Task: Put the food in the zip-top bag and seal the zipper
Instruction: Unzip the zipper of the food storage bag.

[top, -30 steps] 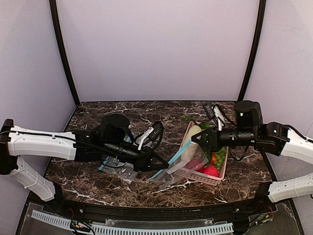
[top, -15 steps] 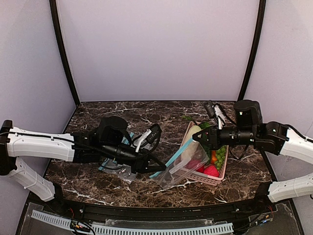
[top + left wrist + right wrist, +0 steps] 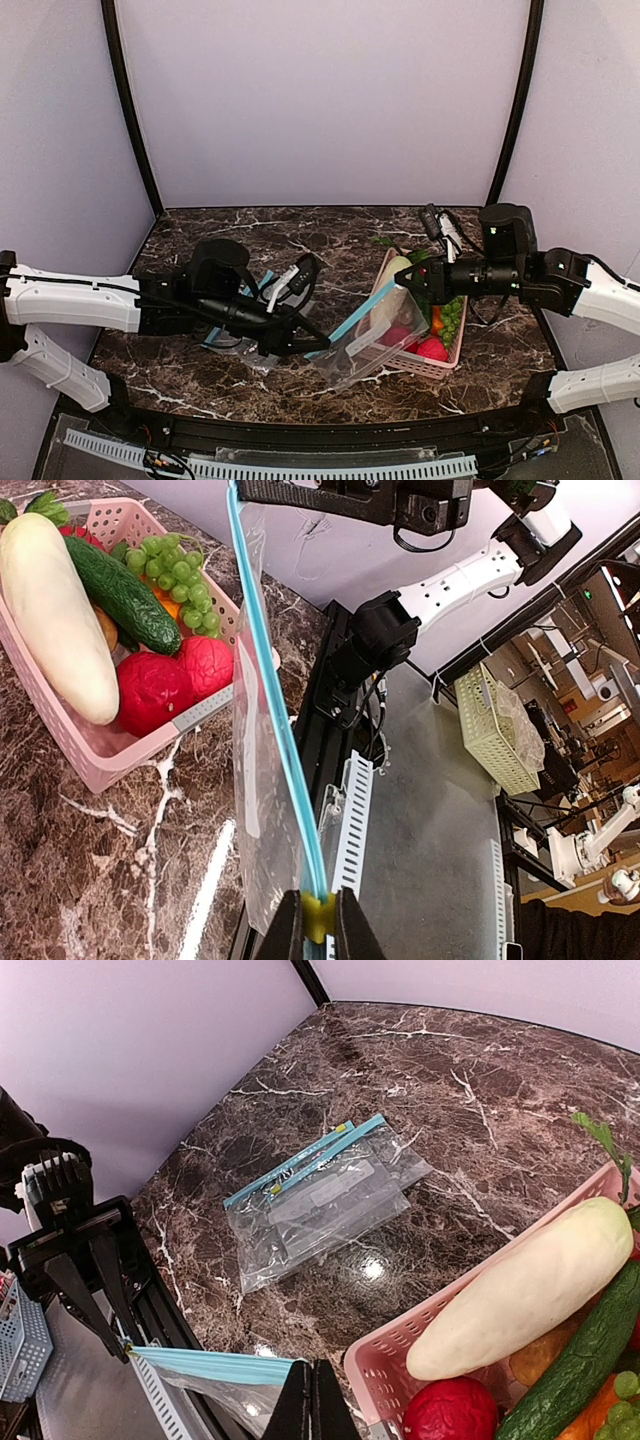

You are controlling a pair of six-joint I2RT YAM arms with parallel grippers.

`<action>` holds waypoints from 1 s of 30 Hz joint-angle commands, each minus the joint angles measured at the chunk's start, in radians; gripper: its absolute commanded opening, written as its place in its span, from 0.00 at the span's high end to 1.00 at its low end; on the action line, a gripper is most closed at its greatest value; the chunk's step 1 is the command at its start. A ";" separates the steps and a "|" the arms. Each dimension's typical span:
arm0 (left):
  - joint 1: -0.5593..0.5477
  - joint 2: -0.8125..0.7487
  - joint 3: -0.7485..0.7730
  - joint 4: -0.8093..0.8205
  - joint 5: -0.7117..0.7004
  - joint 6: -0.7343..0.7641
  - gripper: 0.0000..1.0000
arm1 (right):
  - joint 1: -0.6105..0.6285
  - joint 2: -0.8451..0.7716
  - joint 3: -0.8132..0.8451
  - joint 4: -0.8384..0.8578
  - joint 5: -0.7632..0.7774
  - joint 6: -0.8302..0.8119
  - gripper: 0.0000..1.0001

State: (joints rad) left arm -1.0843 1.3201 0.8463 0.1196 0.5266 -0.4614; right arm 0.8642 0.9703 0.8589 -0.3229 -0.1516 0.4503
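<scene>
While clamping the light blue zipper strip (image 3: 268, 680) of the flat clear plastic bag (image 3: 255, 820) in left claw (image 3: 319, 920) and right claw (image 3: 310, 1388), hold taut, level.

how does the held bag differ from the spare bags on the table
The held bag hangs in the air by the basket; the spare bags lie flat on the table. The held bag's zipper is stretched taut between the left gripper and right gripper; the spare bags are untouched, overlapping. All are clear with a light blue strip.
</scene>
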 commanded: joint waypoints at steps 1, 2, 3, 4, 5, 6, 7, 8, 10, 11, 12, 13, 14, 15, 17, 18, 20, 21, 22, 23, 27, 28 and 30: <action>-0.002 -0.044 -0.036 -0.080 0.025 -0.004 0.99 | -0.026 -0.023 -0.012 0.027 0.088 -0.002 1.00; -0.003 -0.049 -0.037 -0.082 0.024 -0.003 0.99 | -0.027 -0.023 -0.012 0.027 0.085 -0.003 1.00; -0.002 -0.053 -0.039 -0.086 0.021 -0.002 0.99 | -0.027 -0.021 -0.012 0.027 0.083 -0.004 1.00; -0.001 -0.056 -0.040 -0.087 0.019 -0.002 0.99 | -0.028 -0.021 -0.012 0.027 0.082 -0.004 1.00; -0.001 -0.060 -0.041 -0.090 0.017 -0.002 0.99 | -0.028 -0.022 -0.011 0.027 0.081 -0.004 1.00; -0.001 -0.062 -0.042 -0.092 0.017 -0.002 0.99 | -0.028 -0.021 -0.012 0.027 0.081 -0.006 1.00; 0.000 -0.065 -0.043 -0.093 0.016 -0.001 0.99 | -0.028 -0.022 -0.012 0.027 0.084 -0.006 1.00; 0.000 -0.066 -0.044 -0.095 0.015 -0.001 0.99 | -0.028 -0.023 -0.013 0.027 0.085 -0.007 1.00; 0.000 -0.070 -0.046 -0.100 0.014 0.000 0.99 | -0.028 -0.027 -0.015 0.027 0.088 -0.007 1.00; 0.001 -0.072 -0.048 -0.103 0.013 0.000 0.99 | -0.028 -0.027 -0.015 0.027 0.089 -0.007 1.00; 0.002 -0.073 -0.048 -0.104 0.012 0.002 0.99 | -0.028 -0.029 -0.016 0.027 0.089 -0.007 1.00; 0.002 -0.076 -0.049 -0.109 0.011 0.002 0.99 | -0.028 -0.030 -0.017 0.027 0.089 -0.007 1.00; 0.002 -0.078 -0.050 -0.111 0.009 0.003 0.99 | -0.028 -0.031 -0.017 0.027 0.089 -0.007 1.00; 0.002 -0.079 -0.051 -0.113 0.009 0.003 0.99 | -0.028 -0.031 -0.017 0.027 0.089 -0.006 1.00; 0.002 -0.081 -0.052 -0.113 0.008 0.004 0.99 | -0.028 -0.032 -0.018 0.027 0.087 -0.006 1.00; 0.003 -0.083 -0.052 -0.113 0.006 0.005 0.99 | -0.028 -0.032 -0.018 0.027 0.088 -0.006 1.00; 0.003 -0.086 -0.053 -0.113 0.004 0.006 0.99 | -0.028 -0.031 -0.020 0.027 0.086 -0.005 1.00; 0.003 -0.086 -0.053 -0.113 0.004 0.007 0.99 | -0.028 -0.031 -0.020 0.027 0.086 -0.005 1.00; 0.003 -0.087 -0.053 -0.126 0.003 0.007 0.99 | -0.028 -0.031 -0.020 0.026 0.086 -0.005 1.00; 0.003 -0.089 -0.053 -0.134 0.002 0.008 0.99 | -0.028 -0.031 -0.021 0.027 0.086 -0.005 1.00; 0.002 -0.095 -0.055 -0.145 -0.003 0.010 0.99 | -0.028 -0.030 -0.020 0.026 0.084 -0.005 1.00; 0.003 -0.096 -0.055 -0.145 -0.005 0.010 0.99 | -0.028 -0.025 -0.017 0.023 0.086 -0.005 1.00; 0.002 -0.097 -0.056 -0.147 -0.009 0.012 0.99 | -0.028 -0.012 -0.008 0.013 0.087 -0.007 1.00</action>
State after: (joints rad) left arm -1.0805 1.2541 0.8162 0.0494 0.5034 -0.4603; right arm 0.8581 0.9554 0.8467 -0.3229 -0.1333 0.4500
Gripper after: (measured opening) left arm 0.086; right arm 0.005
